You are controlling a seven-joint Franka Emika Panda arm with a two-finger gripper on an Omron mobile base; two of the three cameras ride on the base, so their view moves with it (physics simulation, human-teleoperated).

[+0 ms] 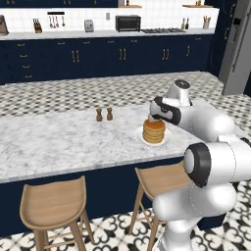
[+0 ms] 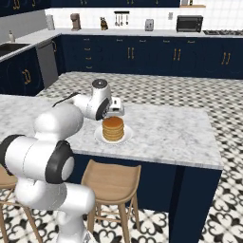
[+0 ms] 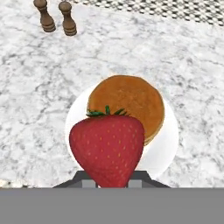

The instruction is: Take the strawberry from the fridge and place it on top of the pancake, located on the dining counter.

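End effector (image 3: 109, 183) clamped on strawberry (image 3: 107, 148), fingers tight against berry's lower sides, green leaves pointing away from hand. Strawberry held above pancake (image 3: 131, 105), overlapping stack's near edge in hand view; contact with stack cannot be told. Pancake stack sits on white plate (image 3: 168, 144) on marbled table (image 1: 59, 142), near its front edge. Two brown shakers (image 1: 104, 114) stand side by side on table, well apart from plate. Wooden stools (image 1: 51, 203) tucked below table. Fridge (image 1: 238, 46) at far right of room.

Shakers (image 3: 54, 17) well apart; pancake (image 3: 129, 103) top partly hidden by strawberry in hand view
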